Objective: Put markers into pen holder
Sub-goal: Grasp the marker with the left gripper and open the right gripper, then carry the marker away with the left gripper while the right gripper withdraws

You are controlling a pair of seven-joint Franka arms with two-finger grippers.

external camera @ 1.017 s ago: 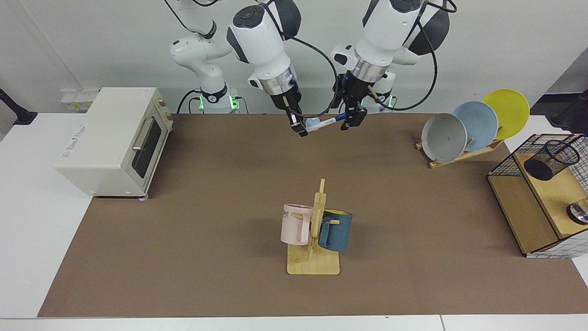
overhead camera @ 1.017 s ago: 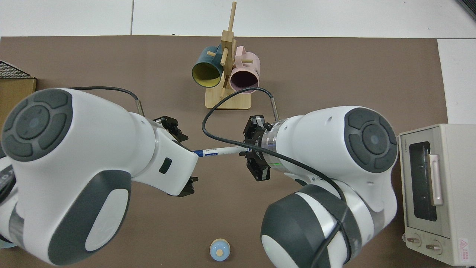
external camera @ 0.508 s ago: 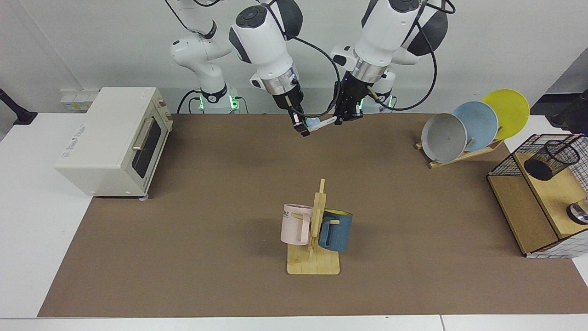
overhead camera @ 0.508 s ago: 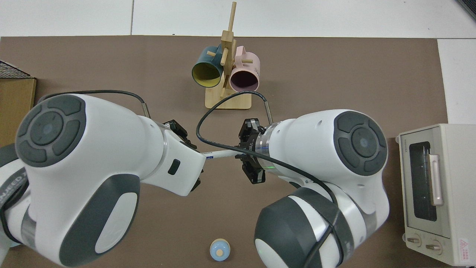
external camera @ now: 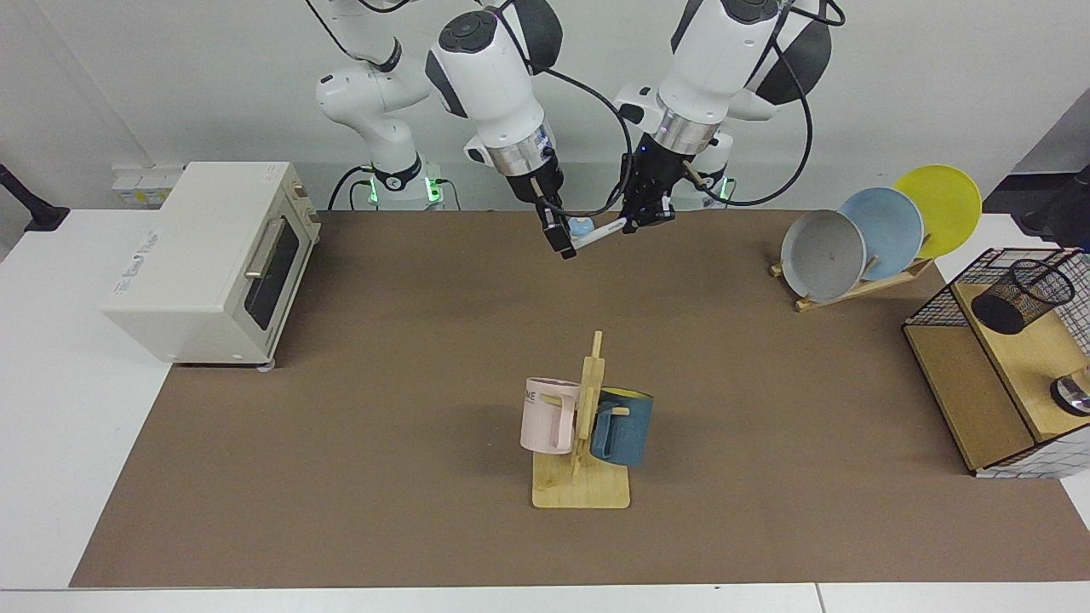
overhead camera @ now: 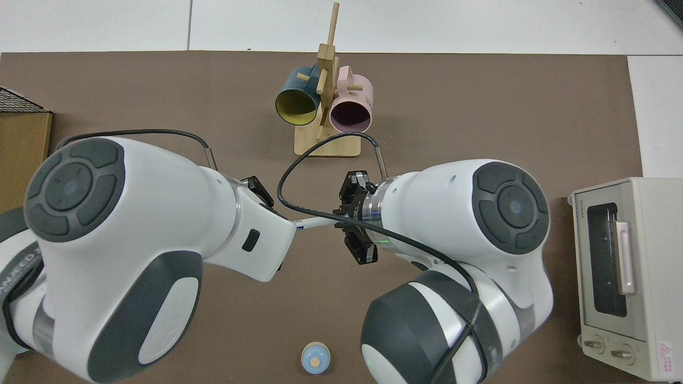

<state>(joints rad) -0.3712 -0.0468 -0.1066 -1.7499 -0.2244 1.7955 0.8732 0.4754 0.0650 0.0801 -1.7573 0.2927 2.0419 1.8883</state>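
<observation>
above mat: both tools (external camera: 562, 239) (external camera: 637, 214) grasping marker (external camera: 596, 232); pen holder (external camera: 1022, 295) empty, in basket (external camera: 937, 300).

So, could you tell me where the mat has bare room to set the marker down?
Wide bare mat lies between the toaster oven and the mug rack, and between that rack and the wire basket. It is crowded at the back, where the left gripper and right gripper meet at the marker.

Even overhead light is falling softly; the mug rack (external camera: 582, 443) is casting faint shadow on the mat (external camera: 383, 383).
</observation>
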